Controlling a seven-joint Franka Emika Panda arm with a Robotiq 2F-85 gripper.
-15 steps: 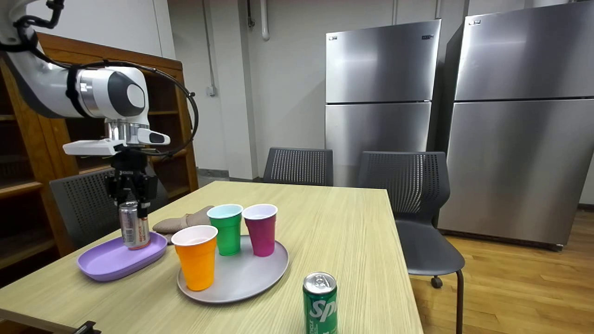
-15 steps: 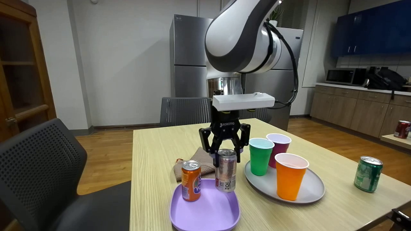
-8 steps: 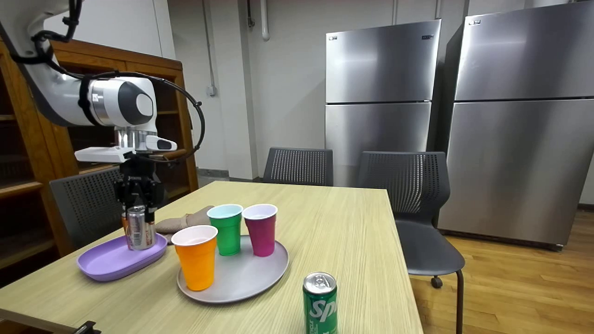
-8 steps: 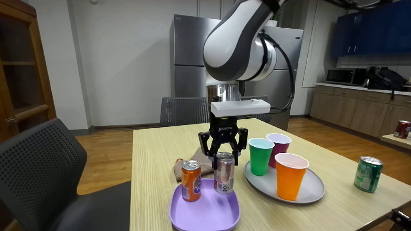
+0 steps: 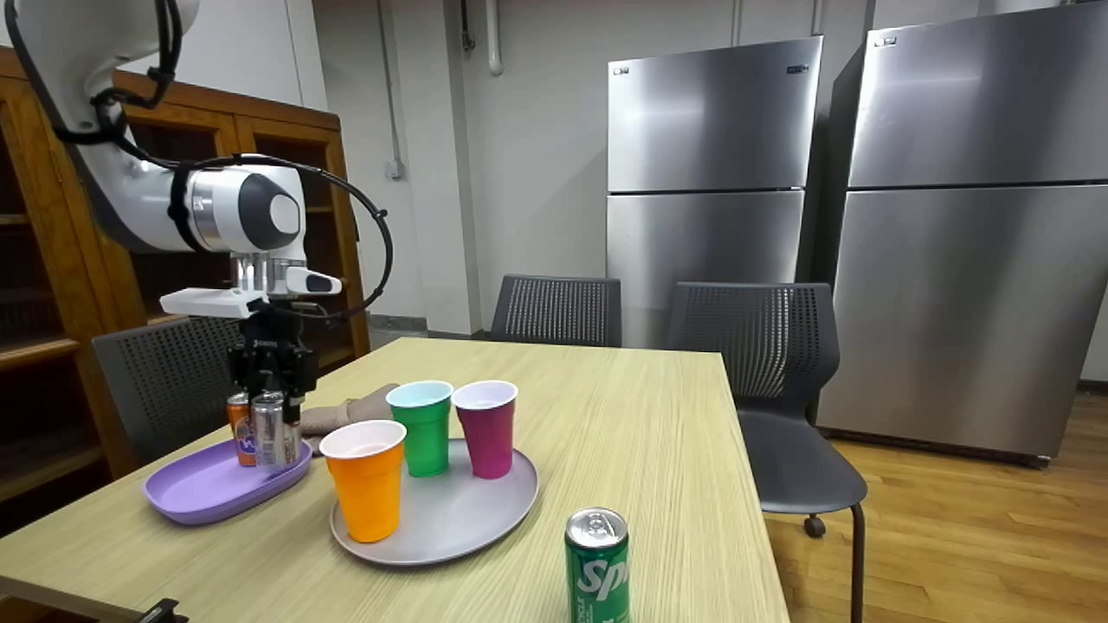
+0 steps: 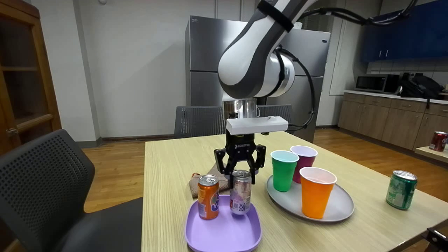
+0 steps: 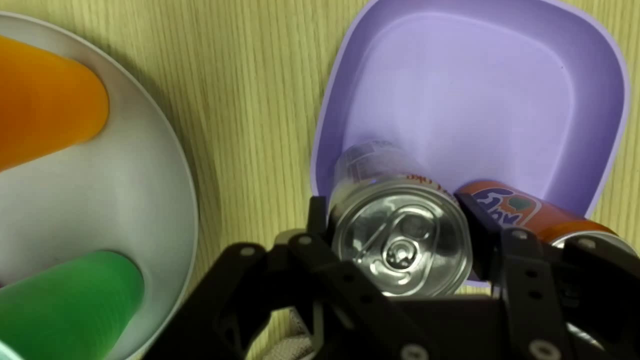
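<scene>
Held upright between the fingers of my gripper is a silver can. In the wrist view the can's lid fills the space between both fingers. The can is at the corner of a purple tray, inside its rim. Its base is very close to the tray's floor; whether it touches I cannot tell. An orange Fanta can stands in the same tray, just beside the silver can. In the wrist view one finger reaches close to the orange can and partly hides it.
A grey plate beside the tray bears an orange cup, a green cup and a magenta cup. A brown cloth lies behind the tray. A green Sprite can stands near the table's edge. Chairs surround the table.
The gripper has come down with the silver can and shifted sideways, nearer the orange can. In an exterior view the orange can has come into sight from behind the silver one.
</scene>
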